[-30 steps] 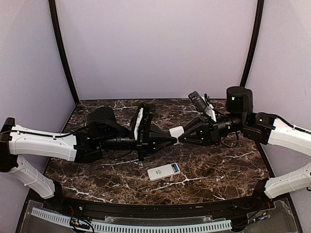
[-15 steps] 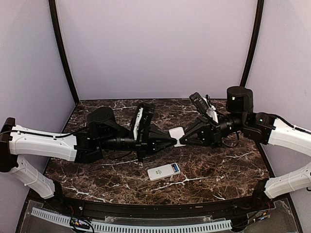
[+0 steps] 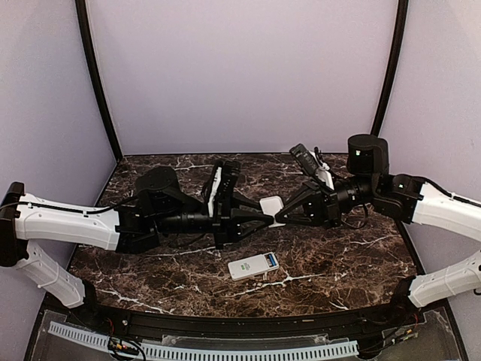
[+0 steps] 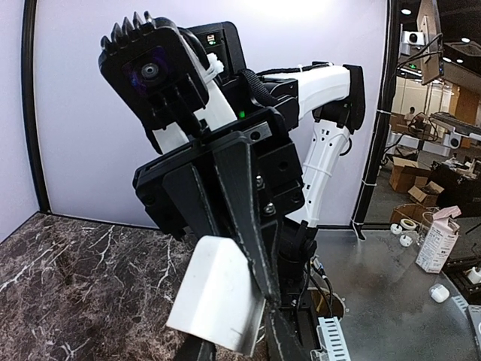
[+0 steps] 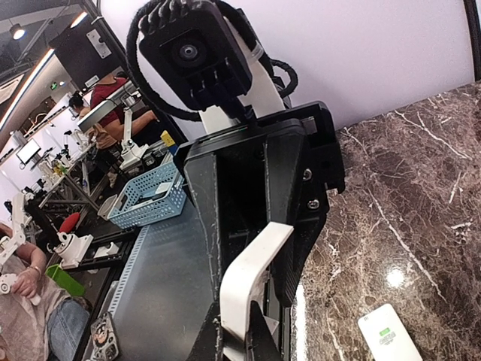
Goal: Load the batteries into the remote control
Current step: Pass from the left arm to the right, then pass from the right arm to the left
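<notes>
My right claw (image 3: 281, 216) is clamped shut on a small white plate (image 3: 272, 204), held in the air above the bench (image 3: 346, 256). My left claw (image 3: 264, 218) faces it tip to tip, seemingly a little parted, just beside the plate; I cannot tell whether it touches. The remote control (image 3: 254, 266) lies flat on the bench nearer than both claws, its long axis roughly left to right, blue-marked end pointing right.

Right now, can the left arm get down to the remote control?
Probably yes. The remote control lies uncovered on the table, nearer the bases than the left pincer, with nothing between; the right pincer holds the white plate.
</notes>
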